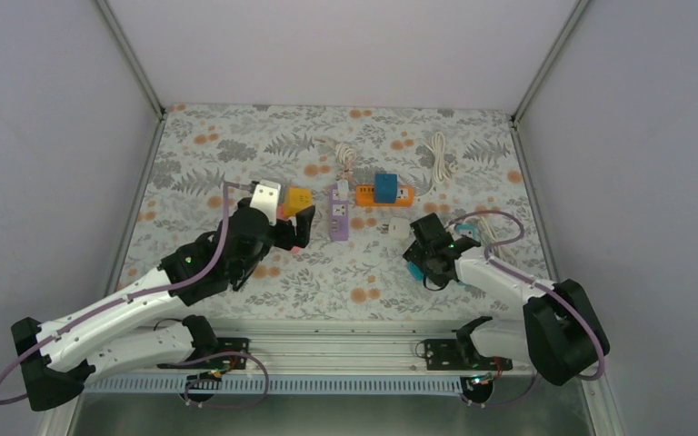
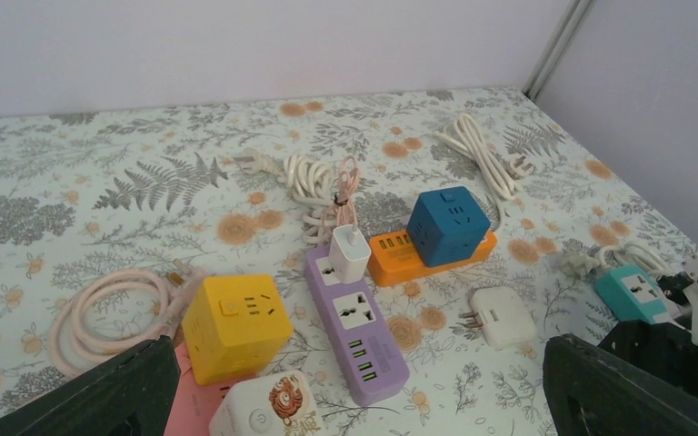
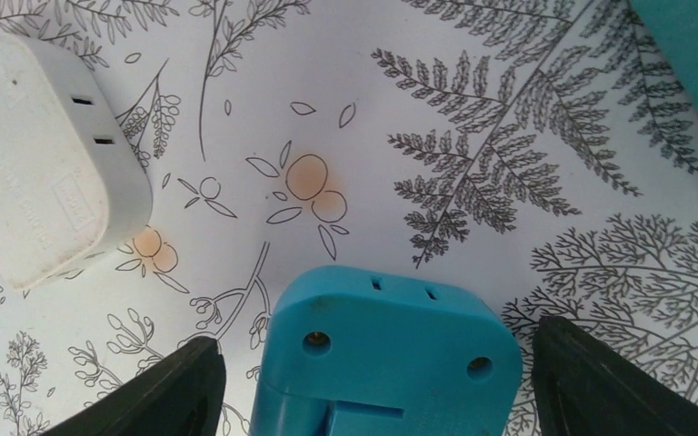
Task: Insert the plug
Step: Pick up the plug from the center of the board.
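On the bench's right half, plug: a teal plug lies flat on the patterned bench, on the near side of the strips, between the right jaws.
Right jaws: right gripper is spread around the plug, not pinching, with a slim gap on each side.
Left jaws: left gripper is spread wide and empty beside the yellow cube.
Likely socket: purple strip, by my guess. A white charger fills its far socket and the next is free.
Doing it well: centre on the body, close squarely on its flat sides, then lift straight up. The pins are hidden.
Edges: white adapter sits just far-left of the plug, and the right wall is well away.
Open room: bare bench between plug and purple strip except for the white adapter, so travel left along the near side.
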Available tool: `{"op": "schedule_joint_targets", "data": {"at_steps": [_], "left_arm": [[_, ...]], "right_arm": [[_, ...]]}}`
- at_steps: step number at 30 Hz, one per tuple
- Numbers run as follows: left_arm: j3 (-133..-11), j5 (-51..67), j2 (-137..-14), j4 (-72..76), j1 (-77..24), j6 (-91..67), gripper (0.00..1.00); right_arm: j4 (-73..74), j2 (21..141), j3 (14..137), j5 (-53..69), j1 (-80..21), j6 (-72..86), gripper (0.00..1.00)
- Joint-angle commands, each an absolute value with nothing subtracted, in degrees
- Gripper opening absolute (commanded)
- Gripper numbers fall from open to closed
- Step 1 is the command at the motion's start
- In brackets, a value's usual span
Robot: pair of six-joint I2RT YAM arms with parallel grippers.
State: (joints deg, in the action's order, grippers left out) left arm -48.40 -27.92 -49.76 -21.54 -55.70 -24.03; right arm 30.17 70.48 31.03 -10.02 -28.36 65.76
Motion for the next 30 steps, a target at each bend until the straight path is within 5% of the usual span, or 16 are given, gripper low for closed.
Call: {"op": "schedule_joint_targets", "data": {"at_steps": [1, 10, 20, 30], "left_arm": [[-47.4, -27.2, -49.4, -20.2, -55.6, -24.1, 1.0], [-45.7, -23.7, -51.4, -17.4, -55.5, -26.0, 1.0], [-41.9, -16.7, -54.8, -11.8, -55.6, -29.5, 1.0], [-35.6, 0.6, -65.6, 6.7, -55.6, -35.4, 1.0]], "right_arm": [[28.5, 71.7, 29.8, -11.2, -27.9, 65.5, 0.7], [28.1, 69.9, 30.0, -12.0, -27.9, 64.0, 0.53], [24.9, 67.3, 30.6, -7.1, -27.5, 61.8, 0.5], [15.2, 61.5, 33.6, 11.8, -26.8, 57.3, 0.52]]}}
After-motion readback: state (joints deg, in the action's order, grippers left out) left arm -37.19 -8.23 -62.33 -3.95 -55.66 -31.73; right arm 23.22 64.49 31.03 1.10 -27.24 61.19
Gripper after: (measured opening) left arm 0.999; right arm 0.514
